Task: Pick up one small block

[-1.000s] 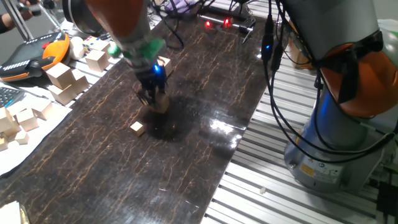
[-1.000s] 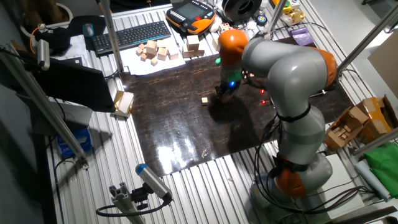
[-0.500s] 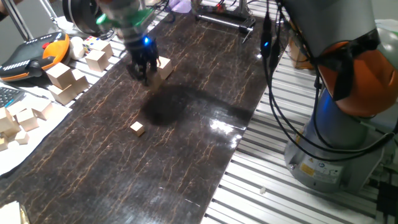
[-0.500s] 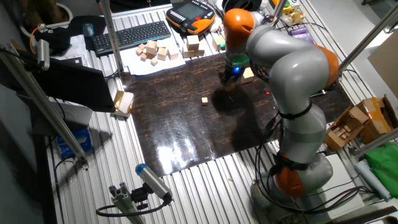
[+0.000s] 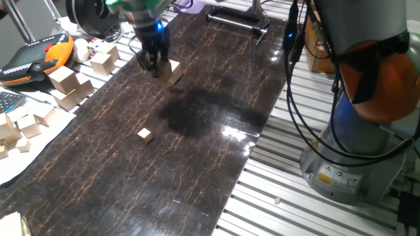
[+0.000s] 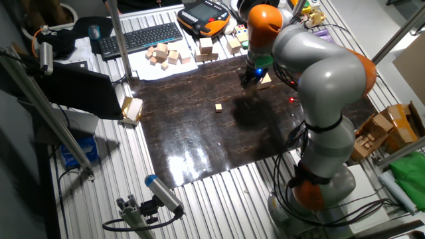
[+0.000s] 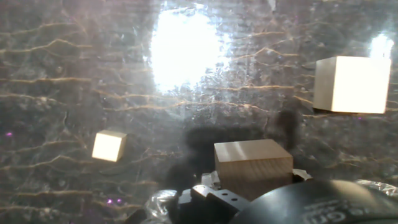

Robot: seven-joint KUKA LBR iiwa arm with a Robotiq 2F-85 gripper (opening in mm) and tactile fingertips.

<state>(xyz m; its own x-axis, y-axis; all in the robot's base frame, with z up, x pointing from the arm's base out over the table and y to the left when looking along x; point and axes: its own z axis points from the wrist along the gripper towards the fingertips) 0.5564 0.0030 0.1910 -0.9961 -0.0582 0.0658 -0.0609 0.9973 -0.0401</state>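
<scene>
My pincer (image 5: 156, 63) pinches the small block (image 7: 253, 167) clear of the counter (image 5: 197, 144), near its far edge. Big cube (image 7: 352, 84) just beside, tiny cube (image 5: 145, 135) well apart, so neither got caught in the grip.

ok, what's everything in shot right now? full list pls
small block: one, reddish-tan, held in the jaws above the mat
big cube: one, pale, on the mat beside the jaws
tiny cube: one, pale, alone mid-mat
spare blocks: many, pale wood, on white paper off the mat
keyboard: one, black, behind the paper
pendant: one, orange and black, beside the keyboard
mat: one, dark marbled, on the slatted table
arm: one, grey with orange joints, reaching over the mat
jaws: one pair, dark, shut on the small block
</scene>
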